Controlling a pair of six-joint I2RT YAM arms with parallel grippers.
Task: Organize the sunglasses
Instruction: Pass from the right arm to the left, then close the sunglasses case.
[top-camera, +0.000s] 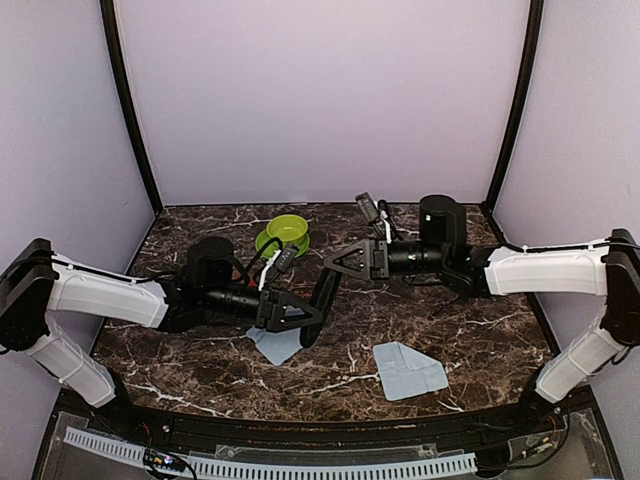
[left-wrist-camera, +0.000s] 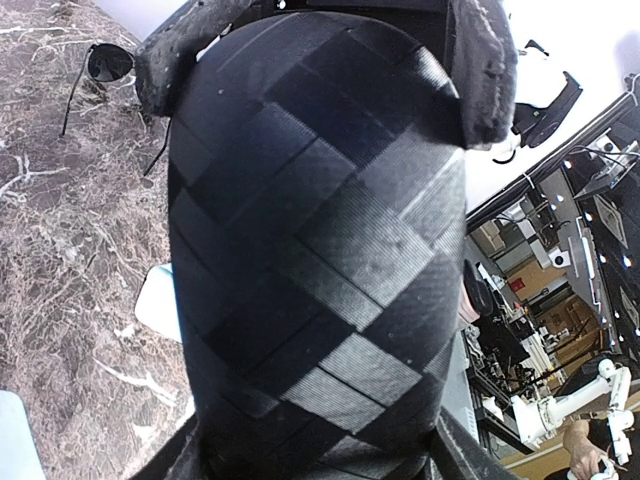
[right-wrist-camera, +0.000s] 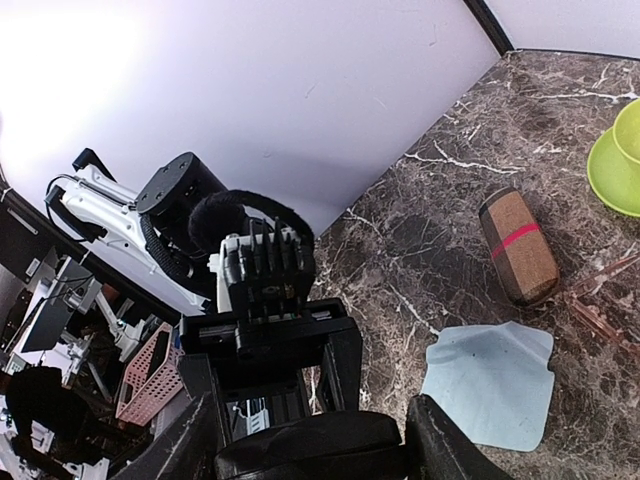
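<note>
A black woven case (top-camera: 322, 296) hangs above the table between both grippers. My left gripper (top-camera: 303, 318) grips its near end, and the case (left-wrist-camera: 320, 240) fills the left wrist view with my jaws pressed on its sides. My right gripper (top-camera: 337, 268) is shut on the far end of the case (right-wrist-camera: 310, 445). Its fingers (left-wrist-camera: 160, 55) show at the top of the left wrist view. The black wire sunglasses (left-wrist-camera: 103, 64) lie on the marble beyond. A reddish translucent pair of sunglasses (right-wrist-camera: 600, 292) lies next to the striped case.
A brown striped case (right-wrist-camera: 518, 245) lies on the marble table (top-camera: 480, 330) near a green cup and saucer (top-camera: 285, 235). One pale blue cloth (top-camera: 410, 370) lies front right. Another cloth (top-camera: 275, 343) lies under the left gripper.
</note>
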